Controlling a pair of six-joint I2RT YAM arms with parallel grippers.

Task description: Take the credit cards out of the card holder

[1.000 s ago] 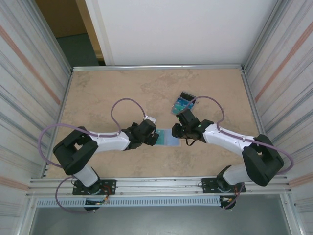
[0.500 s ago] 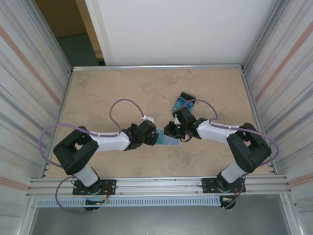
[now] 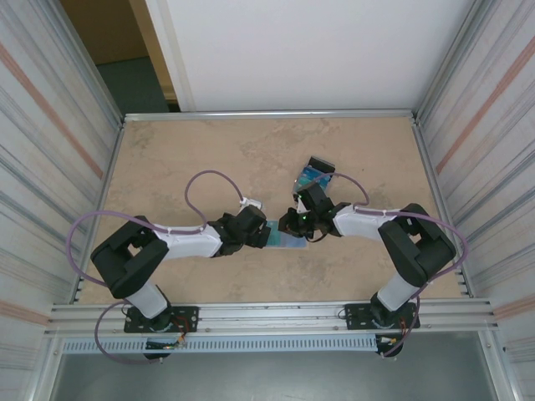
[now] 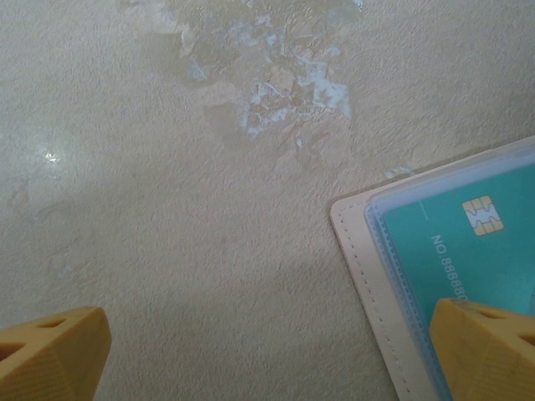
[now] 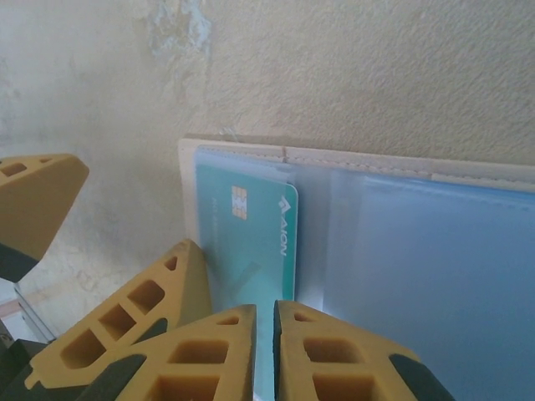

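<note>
The card holder [image 3: 290,241] lies open on the table, pale blue inner face [image 5: 435,267] up, between my two grippers. A teal credit card [image 5: 251,221] sits in its left clear sleeve, chip end away from me. My right gripper [image 5: 266,338] has its jaws closed to a thin slit above the near edge of that card. My left gripper [image 4: 267,359] stands wide open at the holder's cream stitched edge [image 4: 368,259], its right fingertip [image 4: 485,351] resting on the teal card [image 4: 468,242]. From above, the left gripper [image 3: 259,231] and the right gripper [image 3: 293,225] meet over the holder.
A few loose cards [image 3: 316,175] lie in a small pile behind the right gripper. The left gripper's two yellow fingers [image 5: 138,322] stand just left of my right jaws. Metal rails [image 3: 267,114] fence the marbled tabletop; bare surface lies to the far left.
My right gripper has slid left onto the holder and its jaws have narrowed above the teal card; the right arm has folded in. The left arm has stayed put.
</note>
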